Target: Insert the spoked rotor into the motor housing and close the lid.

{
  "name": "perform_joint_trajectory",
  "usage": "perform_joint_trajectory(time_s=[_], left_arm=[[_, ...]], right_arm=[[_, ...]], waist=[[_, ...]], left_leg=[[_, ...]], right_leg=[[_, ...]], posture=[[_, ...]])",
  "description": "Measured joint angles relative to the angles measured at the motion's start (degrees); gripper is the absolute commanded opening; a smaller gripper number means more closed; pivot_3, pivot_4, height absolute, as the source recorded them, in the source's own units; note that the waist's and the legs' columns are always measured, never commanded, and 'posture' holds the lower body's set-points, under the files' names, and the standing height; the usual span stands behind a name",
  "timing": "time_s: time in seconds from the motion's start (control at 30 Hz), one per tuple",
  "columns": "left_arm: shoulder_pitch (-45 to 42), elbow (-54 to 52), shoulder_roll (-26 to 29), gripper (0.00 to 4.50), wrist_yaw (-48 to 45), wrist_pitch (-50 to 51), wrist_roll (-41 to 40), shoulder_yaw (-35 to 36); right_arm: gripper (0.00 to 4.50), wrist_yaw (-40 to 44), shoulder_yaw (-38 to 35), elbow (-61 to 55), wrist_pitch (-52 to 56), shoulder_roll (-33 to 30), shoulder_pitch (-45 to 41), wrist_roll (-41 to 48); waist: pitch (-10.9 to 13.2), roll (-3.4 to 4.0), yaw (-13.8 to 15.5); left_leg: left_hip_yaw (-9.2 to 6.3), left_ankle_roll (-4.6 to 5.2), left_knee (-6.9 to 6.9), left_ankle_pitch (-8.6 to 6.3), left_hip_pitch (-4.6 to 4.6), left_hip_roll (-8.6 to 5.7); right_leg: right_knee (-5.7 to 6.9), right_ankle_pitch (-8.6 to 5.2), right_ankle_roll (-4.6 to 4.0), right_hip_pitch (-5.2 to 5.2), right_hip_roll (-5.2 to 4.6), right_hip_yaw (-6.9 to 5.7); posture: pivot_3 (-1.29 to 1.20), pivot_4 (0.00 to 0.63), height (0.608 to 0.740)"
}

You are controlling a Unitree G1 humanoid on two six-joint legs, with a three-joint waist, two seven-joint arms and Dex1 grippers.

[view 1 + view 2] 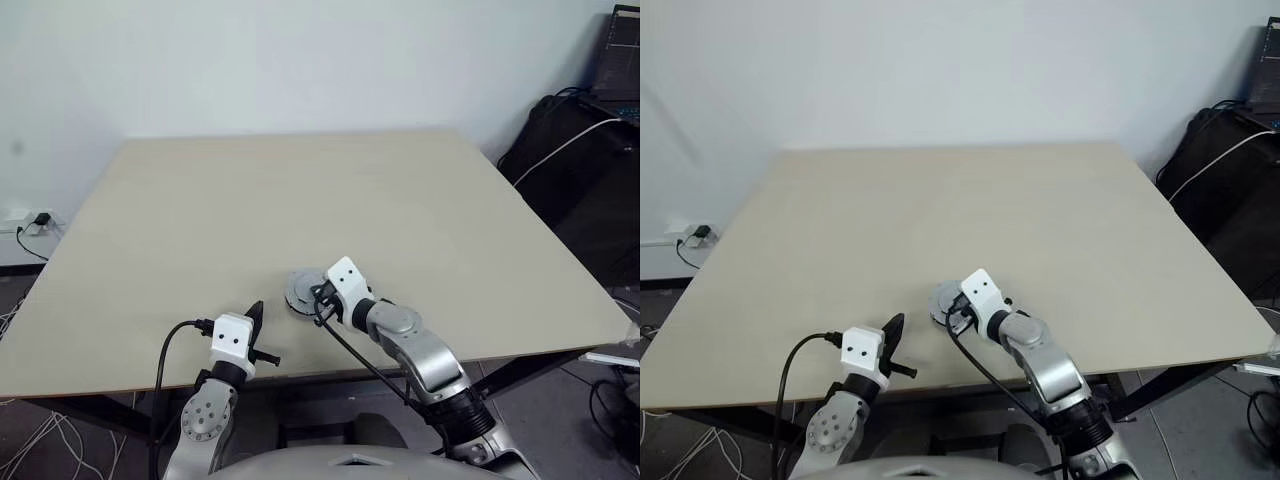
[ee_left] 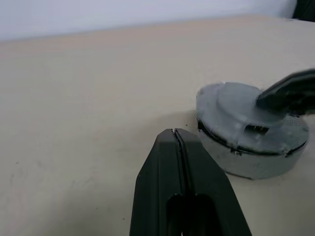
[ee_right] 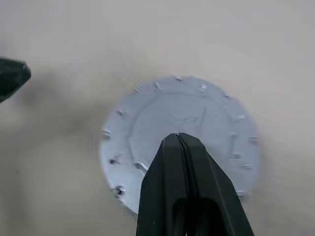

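The right gripper [image 3: 178,135] is seen with its fingers pressed together, the tips set over the lid [image 3: 179,140] — whether they touch it cannot be told. From the right wrist, the lid's smooth face and notched rim are shown. From the left wrist, its side is shown: the lid [image 2: 248,120] is seated on the housing [image 2: 251,160]. The left gripper [image 2: 176,133] is shut too, empty, just beside them. From the head, all are placed near the table's [image 1: 300,190] front edge.
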Motion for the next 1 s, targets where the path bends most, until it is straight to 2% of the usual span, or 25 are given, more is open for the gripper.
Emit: perform_joint_trajectory(time_s=[0.17,0.27,0.4,0.63,0.67,1.0], left_arm=[[0.5,-0.6,-0.1,0.00,0.1,0.2,0.0,0.0],[0.7,-0.7,-0.2,0.00,0.2,0.2,0.0,0.0],[0.6,-0.7,-0.4,0.00,0.2,0.3,0.0,0.0],[-0.1,-0.7,-0.6,0.00,0.1,0.3,0.0,-0.2],[-0.1,-0.7,-0.6,0.00,0.2,0.3,0.0,-0.2],[0.1,-0.7,-0.6,0.00,0.4,0.3,0.0,-0.2]], right_arm=[[0.02,0.9,0.5,3.6,-3.0,0.3,-1.6,-0.4],[0.63,3.9,0.5,3.9,-5.3,-1.4,-2.0,0.1],[1.96,9.7,0.1,6.2,-10.5,-4.3,-4.7,1.0],[4.26,15.0,-0.1,14.3,-15.8,-5.4,-7.9,1.3],[4.48,15.5,-0.2,15.0,-16.3,-5.6,-8.2,1.3],[4.48,16.5,-1.4,21.4,-17.4,-4.3,-11.2,1.1]], waist=[[-0.1,-0.03,0.0],[-0.1,-0.03,0.0],[-0.1,-0.03,0.0],[-0.1,-0.03,0.0],[-0.1,-0.03,0.0],[-0.1,-0.03,0.1]], left_leg=[[-0.01,-0.02,0.00,-0.01,0.01,0.01],[-0.01,-0.03,0.01,-0.02,0.01,0.00],[-0.01,0.03,0.01,0.02,0.01,0.00],[0.00,0.21,0.02,0.12,0.01,-0.02],[0.01,0.21,0.02,0.12,0.01,-0.02],[0.00,0.17,0.02,0.10,0.03,-0.01]], right_leg=[[0.00,0.01,0.00,0.01,-0.11,-0.01],[0.00,-0.01,0.04,0.01,-0.17,-0.03],[0.00,-0.02,0.06,0.02,0.06,-0.03],[0.00,0.11,-0.16,0.03,0.06,0.00],[0.00,0.12,-0.17,0.03,0.06,0.00],[0.02,0.14,-0.19,0.03,0.04,0.01]], posture=[[0.00,0.000,0.740],[0.00,0.000,0.740],[0.00,0.000,0.740],[0.00,0.000,0.740],[0.00,0.000,0.740],[0.00,0.000,0.740]])
